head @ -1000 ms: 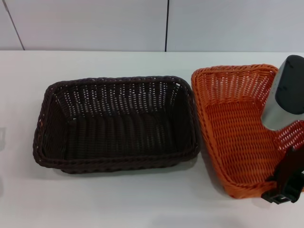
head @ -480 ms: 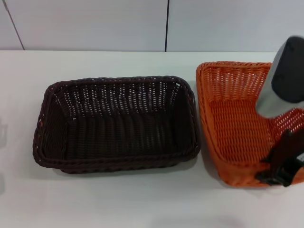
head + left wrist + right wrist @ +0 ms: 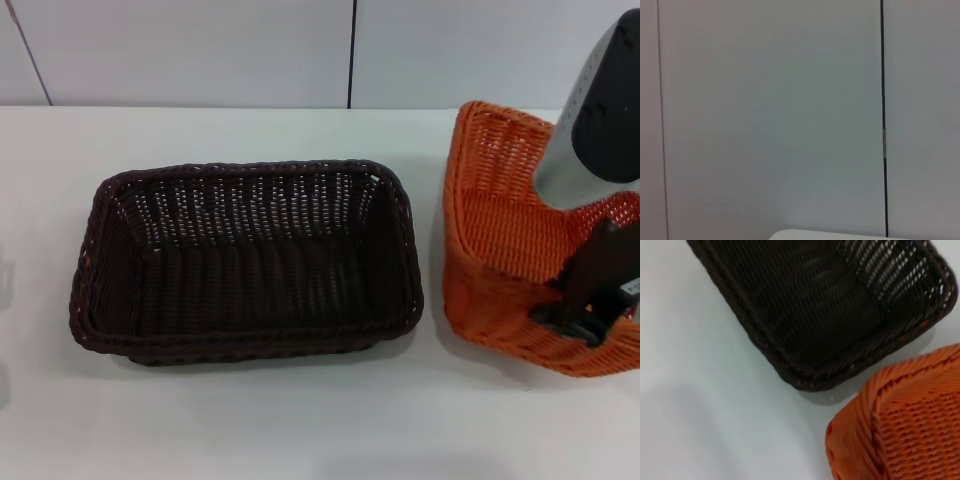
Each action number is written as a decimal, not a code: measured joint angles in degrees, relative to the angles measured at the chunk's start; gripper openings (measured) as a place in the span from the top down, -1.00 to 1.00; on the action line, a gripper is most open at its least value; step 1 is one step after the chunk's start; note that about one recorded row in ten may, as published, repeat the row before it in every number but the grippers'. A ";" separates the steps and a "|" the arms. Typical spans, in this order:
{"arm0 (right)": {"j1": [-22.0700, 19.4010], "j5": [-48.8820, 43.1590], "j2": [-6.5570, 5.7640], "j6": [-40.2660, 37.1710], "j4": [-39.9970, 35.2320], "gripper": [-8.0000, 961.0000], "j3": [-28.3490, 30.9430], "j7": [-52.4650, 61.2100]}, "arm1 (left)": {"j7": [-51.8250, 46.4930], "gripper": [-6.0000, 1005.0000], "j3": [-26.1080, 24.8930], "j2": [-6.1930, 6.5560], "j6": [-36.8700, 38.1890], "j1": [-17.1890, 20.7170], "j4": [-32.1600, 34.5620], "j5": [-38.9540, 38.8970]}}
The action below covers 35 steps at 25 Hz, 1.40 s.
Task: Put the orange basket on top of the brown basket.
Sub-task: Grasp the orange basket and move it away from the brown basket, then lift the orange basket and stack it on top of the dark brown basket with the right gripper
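The right tool (image 3: 585,315) is clamped on the near rim of the orange basket (image 3: 500,230), at the right side of the white table (image 3: 250,420). The basket is tipped steeply: its left wall stands high and its near outer side wall faces the robot. Whether any edge touches the table cannot be told.

The brown basket (image 3: 245,265) sits flat and upright at the centre of the table, empty, just beside the orange one but apart from it. The right wrist view confirms a gap between the brown basket's rim and the orange corner.

The left tool is not in view; its wrist camera shows only a wall panel.

Step in hand, as judged: lifting the orange basket clear. The next move calls for carrying it leftward over the brown basket, levelling it, aligning the two rims and lowering it. The tilt must be corrected first, or a corner may catch the brown rim.
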 joint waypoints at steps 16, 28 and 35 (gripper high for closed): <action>0.91 -6.63 -0.05 0.62 -7.28 0.63 -2.86 1.95 | 0.00 -0.41 0.00 0.00 0.25 -0.10 0.10 0.40; 3.70 -13.39 -0.22 5.74 -7.32 0.57 -4.77 -0.56 | 0.00 -0.41 0.24 -0.01 0.33 -0.33 0.10 0.40; 4.12 -13.43 -0.14 13.35 -7.32 0.54 -11.65 -8.78 | 0.00 -0.41 0.27 0.00 0.21 -0.73 0.10 0.41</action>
